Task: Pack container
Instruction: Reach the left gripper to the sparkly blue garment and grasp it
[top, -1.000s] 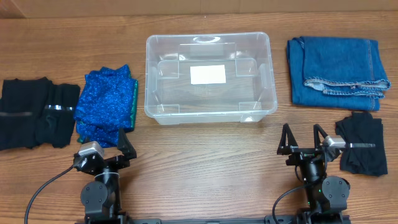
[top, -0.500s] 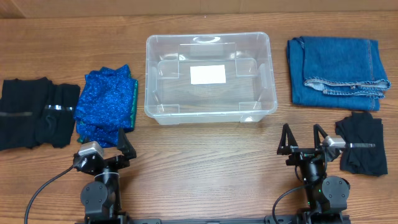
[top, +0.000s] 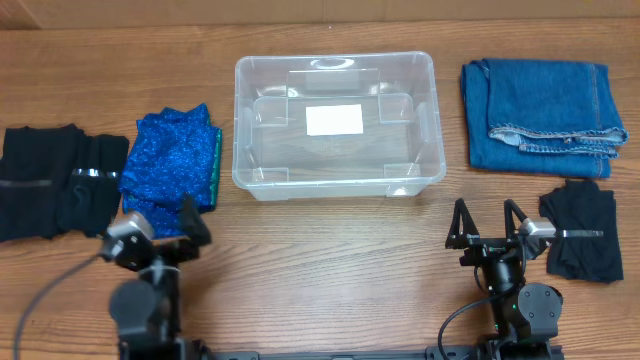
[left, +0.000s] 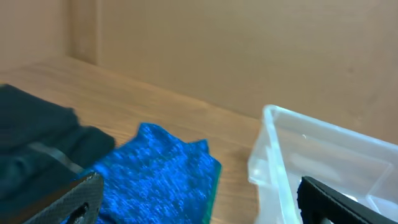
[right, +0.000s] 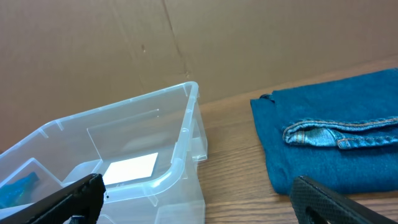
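The container (top: 436, 130), a clear plastic bin with a white label (top: 333, 119) on its bottom, stands empty at the back middle of the table. My left gripper (top: 172, 222) is open near the front left, just in front of a folded blue patterned cloth (top: 170, 168). In the left wrist view the blue cloth (left: 155, 174) lies between the open fingers (left: 74, 199), with the container (left: 273, 155) to the right. My right gripper (top: 486, 215) is open at the front right, holding nothing. The right wrist view has the container (right: 180, 124) on its left and folded jeans (right: 336, 137) on its right.
Folded jeans (top: 540, 115) lie right of the container. A small black garment (top: 582, 232) lies beside the right gripper. A larger black garment (top: 55, 180) lies at the far left, next to the blue cloth. A cardboard wall (right: 186, 37) stands behind the table.
My left arm has swung to the left and its wrist has turned towards the blue cloth. The right arm has not moved.
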